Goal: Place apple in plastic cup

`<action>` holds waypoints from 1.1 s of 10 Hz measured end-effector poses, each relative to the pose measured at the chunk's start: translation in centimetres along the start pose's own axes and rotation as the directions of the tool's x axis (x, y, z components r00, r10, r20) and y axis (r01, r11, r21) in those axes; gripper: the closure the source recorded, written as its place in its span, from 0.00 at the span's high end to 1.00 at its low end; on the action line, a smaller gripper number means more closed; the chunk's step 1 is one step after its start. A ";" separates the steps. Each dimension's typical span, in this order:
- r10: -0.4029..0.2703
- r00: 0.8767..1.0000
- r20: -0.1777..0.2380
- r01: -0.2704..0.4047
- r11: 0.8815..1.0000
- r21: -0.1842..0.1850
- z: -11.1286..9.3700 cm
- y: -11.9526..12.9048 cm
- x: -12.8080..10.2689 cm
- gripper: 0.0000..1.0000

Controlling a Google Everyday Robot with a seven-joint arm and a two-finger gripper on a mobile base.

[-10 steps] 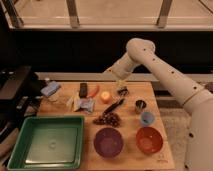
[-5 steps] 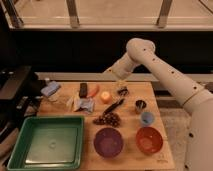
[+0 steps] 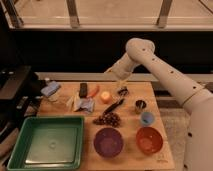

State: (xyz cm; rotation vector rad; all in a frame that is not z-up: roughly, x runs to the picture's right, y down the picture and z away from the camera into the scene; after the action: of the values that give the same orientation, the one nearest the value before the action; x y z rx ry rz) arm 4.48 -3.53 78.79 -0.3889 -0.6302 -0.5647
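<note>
The job is at its first step: the apple point(image 3: 105, 96) has not been picked up yet. It sits on the wooden worktop point(image 3: 131, 127), near the back, just beside a long orange-red thing point(image 3: 93, 90) that looks like a carrot. The plastic cup point(image 3: 146, 118) is small and light blue. It stands off to the right of the apple and closer to the front, right below a dark metal cup point(image 3: 140, 105) and just above the orange bowl point(image 3: 149, 140). Nothing is inside the blue cup that I can see. The claw point(image 3: 120, 81) hangs over the back of the worktop, a little to the right of the apple and higher than it, not touching it. I cannot tell if the claw is wide or narrow, and it does not seem to hold anything. The white arm comes in from the right side, bends at a big round joint up high, and then slants down and to the left toward the worktop. I think the next move is to slide the claw a bit to the left, so it is right over the apple, and then go down and grab it. A dark long tool point(image 3: 114, 106) lies close by, so the claw should come down straight and not bump it. After that, the apple has to go over to the little blue cup, not the metal one.
</note>
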 end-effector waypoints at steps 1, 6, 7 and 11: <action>-0.054 0.999 -0.003 0.054 0.998 -0.033 1.6 0.1 -0.5 0.70; -0.101 0.993 -0.065 0.096 0.993 -0.075 6.4 0.5 0.5 0.70; -0.087 0.992 -0.095 0.081 0.995 -0.065 6.7 0.5 1.0 0.70; -0.030 0.980 -0.197 0.021 0.999 -0.048 8.1 0.8 2.8 0.70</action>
State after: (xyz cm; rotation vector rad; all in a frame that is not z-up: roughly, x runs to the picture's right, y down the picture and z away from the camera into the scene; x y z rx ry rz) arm 3.23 0.10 86.52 -0.3623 -0.4327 -0.6347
